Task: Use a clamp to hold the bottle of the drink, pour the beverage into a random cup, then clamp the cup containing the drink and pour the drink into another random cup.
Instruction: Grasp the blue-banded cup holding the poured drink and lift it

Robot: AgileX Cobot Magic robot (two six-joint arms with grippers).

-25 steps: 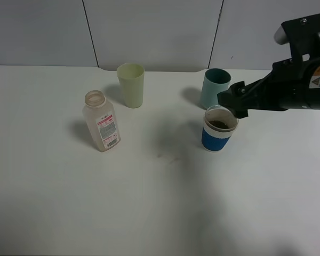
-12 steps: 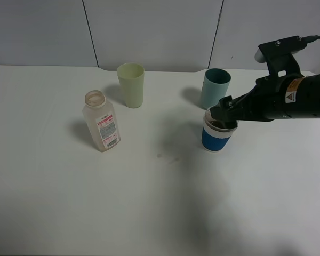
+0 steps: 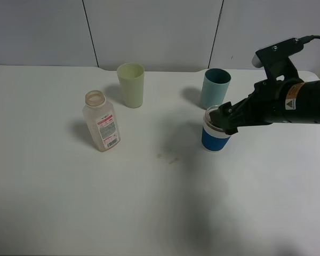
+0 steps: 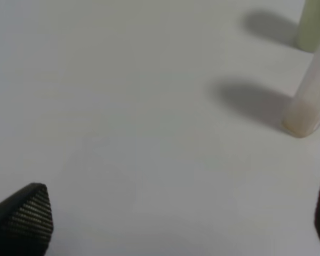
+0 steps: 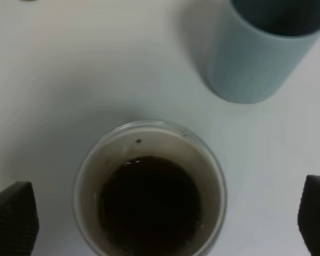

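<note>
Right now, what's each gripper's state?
Left gripper: open, holding nothing.
Right gripper: open near the blue-banded cup, not gripping it.

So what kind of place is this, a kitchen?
Likely a robot test bench, not a kitchen: a white table, plain grey wall panels behind it, and a black robot arm reaching at a blue-banded cup.

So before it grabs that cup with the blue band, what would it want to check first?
1. Right gripper open: ok.
2. Blue-banded cup sits between its fingers: not yet.
3. Dark drink in that cup: ok.
4. Teal cup upright and apart from it: ok.
5. Fingers low enough on the cup wall for a firm grip: cannot tell.
6. Left gripper open, holding nothing: ok.
</note>
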